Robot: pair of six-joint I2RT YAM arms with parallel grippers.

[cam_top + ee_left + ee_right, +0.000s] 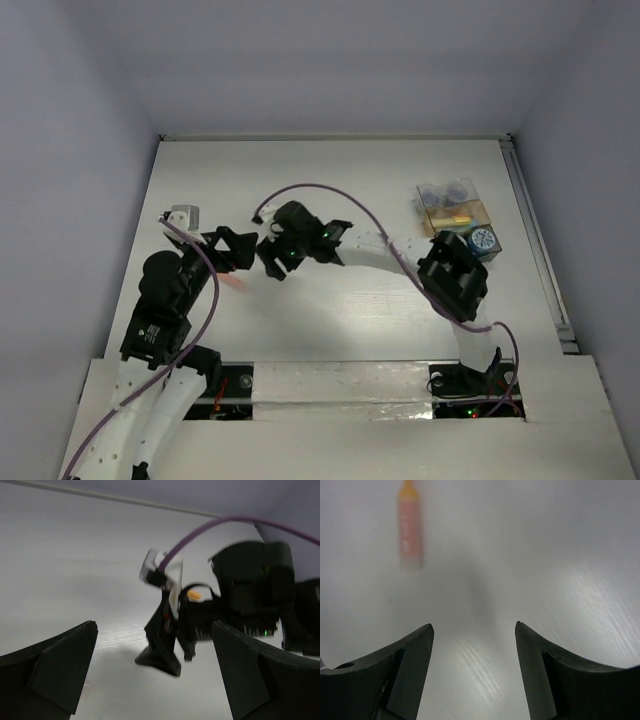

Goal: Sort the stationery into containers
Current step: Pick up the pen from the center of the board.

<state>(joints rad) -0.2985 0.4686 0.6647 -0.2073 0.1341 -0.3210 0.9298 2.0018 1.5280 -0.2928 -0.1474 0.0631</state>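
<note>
- Left end effector (154, 630): jaws wide apart, empty.
- Right end effector (474, 627): jaws apart, empty, over the tabletop (350, 190).
- Orange-red pen (411, 530): blurred, apparently lying flat just ahead.
- Containers (455, 212): far right, well apart.

White, seemingly wood-grained table (330, 170)

Left hand (154, 630) spread wide, right hand (473, 626) parted

Soft, even light brightens the white table (330, 180); both wrist views are blurred, the orange pen (411, 530) hazy.
</note>
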